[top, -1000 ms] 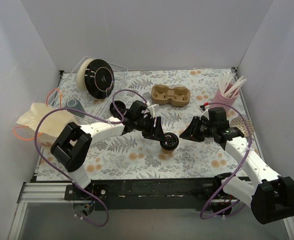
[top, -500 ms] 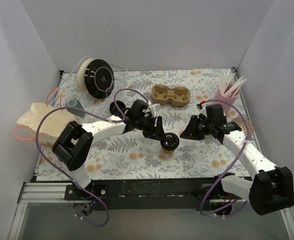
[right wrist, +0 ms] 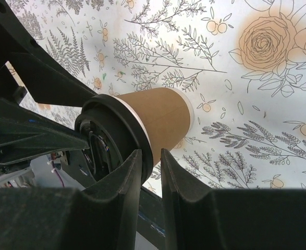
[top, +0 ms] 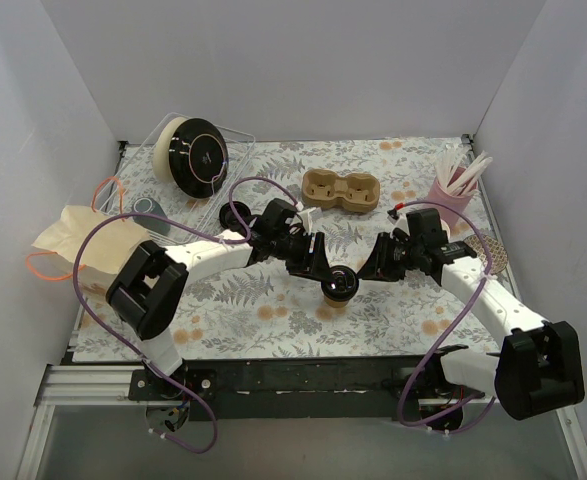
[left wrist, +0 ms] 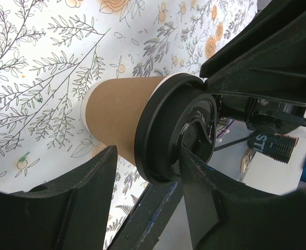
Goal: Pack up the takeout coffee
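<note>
**While left gripper and right gripper both sit at the takeout coffee, both look latched**

Cup stands upright on the floral mat mid-table, long axis vertical, lid up. It lies directly between the two grippers. Left gripper comes in from its far-left side, right gripper from its right, both about equally near.

Left gripper is about half open. Its fingers bracket the lid rim, one over the lid top and one beside the paper wall, in what looks like a squeeze.

Right gripper's fingers are nearly pressed together with the lid rim in the slit. That reads as a pinch on the rim, though actual contact is hard to confirm.

Pulp cup carrier sits well apart, straight behind the cup. My read: next move is to open both grippers. A rim-only hold could pop the lid.
</note>
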